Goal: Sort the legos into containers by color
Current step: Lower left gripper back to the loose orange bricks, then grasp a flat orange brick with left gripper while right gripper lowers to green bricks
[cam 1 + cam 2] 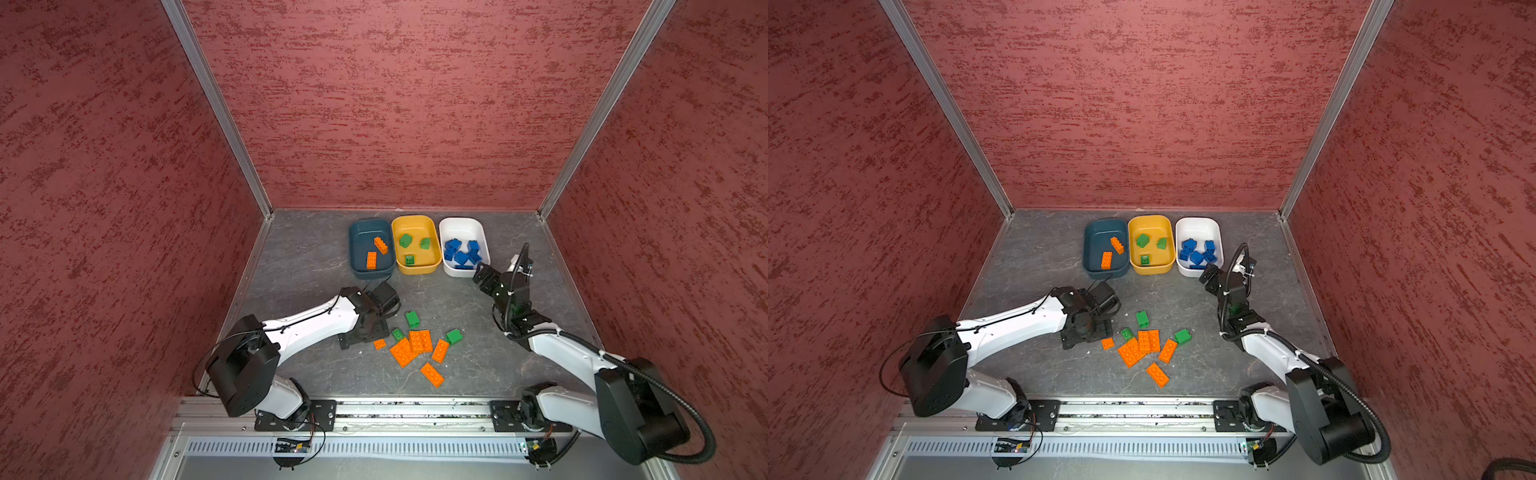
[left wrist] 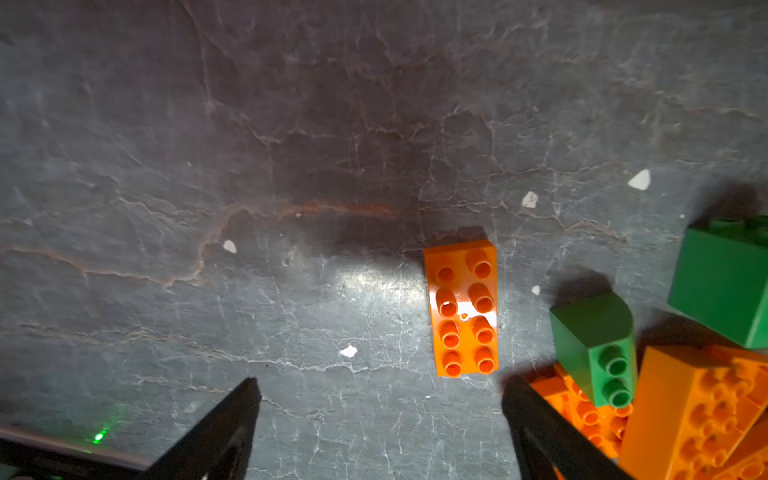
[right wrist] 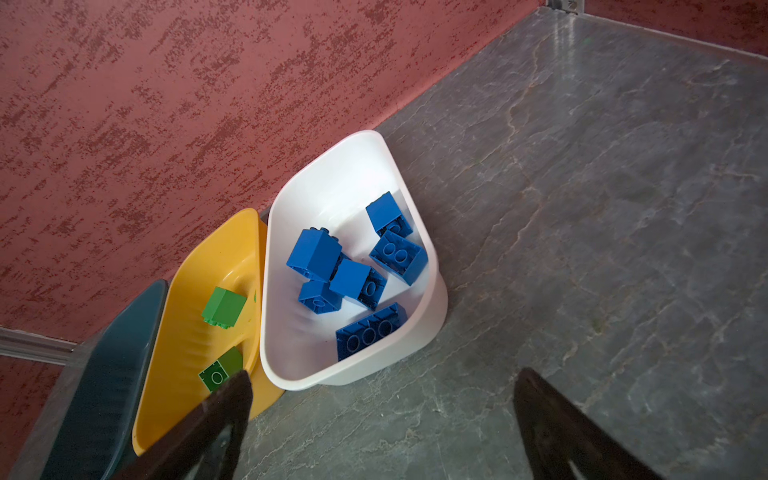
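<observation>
Progress: I judge the sort about half done. No blue shows loose on the desk (image 1: pixel 307 257).
Teal tub (image 1: pixel 360 236): holds two sorted orange plates (image 1: pixel 371 260).
Yellow tub (image 1: pixel 415 226): holds three sorted green blocks (image 1: pixel 405 240).
White tub (image 1: pixel 461 228): holds a heap of blue blocks (image 1: pixel 461 257), about six.
Remaining: loose orange plates (image 1: pixel 419 341), roughly six and some overlapping, with three loose green blocks (image 1: pixel 412 319) among them, at the desk's front middle.
Left tool (image 2: pixel 382 415): spread, pinching nothing, low beside the pile, with a lone orange plate (image 2: pixel 463 307) just ahead.
Right tool (image 3: pixel 390 415): spread, empty, just beside the white tub's near end.
</observation>
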Controlling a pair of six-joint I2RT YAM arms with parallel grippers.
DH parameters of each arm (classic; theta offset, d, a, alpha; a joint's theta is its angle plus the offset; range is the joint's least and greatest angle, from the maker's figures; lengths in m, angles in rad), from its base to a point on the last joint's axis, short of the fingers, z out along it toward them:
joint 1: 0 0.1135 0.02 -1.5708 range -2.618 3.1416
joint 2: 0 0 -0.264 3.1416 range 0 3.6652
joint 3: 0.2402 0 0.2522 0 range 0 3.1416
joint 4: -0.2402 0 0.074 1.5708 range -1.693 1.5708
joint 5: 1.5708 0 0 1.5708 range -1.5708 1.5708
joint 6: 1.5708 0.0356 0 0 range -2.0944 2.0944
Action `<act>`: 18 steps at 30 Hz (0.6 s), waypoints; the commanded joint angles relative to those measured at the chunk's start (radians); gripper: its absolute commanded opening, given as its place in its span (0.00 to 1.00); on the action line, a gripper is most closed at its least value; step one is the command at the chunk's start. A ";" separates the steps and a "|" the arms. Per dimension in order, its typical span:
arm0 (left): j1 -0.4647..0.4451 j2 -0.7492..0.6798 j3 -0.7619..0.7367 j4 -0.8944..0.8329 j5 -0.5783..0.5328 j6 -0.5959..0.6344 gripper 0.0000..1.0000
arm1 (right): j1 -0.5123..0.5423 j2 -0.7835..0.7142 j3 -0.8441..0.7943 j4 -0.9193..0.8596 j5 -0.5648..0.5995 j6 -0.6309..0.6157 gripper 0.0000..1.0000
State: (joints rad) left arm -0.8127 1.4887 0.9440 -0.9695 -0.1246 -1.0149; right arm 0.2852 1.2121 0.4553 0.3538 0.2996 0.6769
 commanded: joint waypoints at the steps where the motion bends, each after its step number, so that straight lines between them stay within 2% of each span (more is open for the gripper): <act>1: -0.005 0.018 -0.012 0.054 0.044 0.003 0.86 | -0.004 0.007 -0.010 0.042 0.004 0.024 0.99; 8: -0.003 0.075 0.000 0.128 0.061 0.091 0.84 | -0.003 -0.002 -0.007 0.024 0.002 0.024 0.99; 11: -0.004 0.131 0.025 0.129 0.059 0.125 0.79 | -0.003 -0.006 -0.006 0.016 -0.002 0.025 0.99; 15: -0.009 0.204 0.062 0.096 0.038 0.146 0.66 | -0.003 -0.014 -0.001 0.000 -0.027 0.008 0.99; 18: -0.015 0.207 0.052 0.110 0.041 0.147 0.49 | -0.003 -0.007 0.019 -0.019 -0.149 -0.079 0.99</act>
State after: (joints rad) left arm -0.8192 1.6943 0.9894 -0.8612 -0.0734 -0.8837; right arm 0.2852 1.2140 0.4553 0.3485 0.2485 0.6594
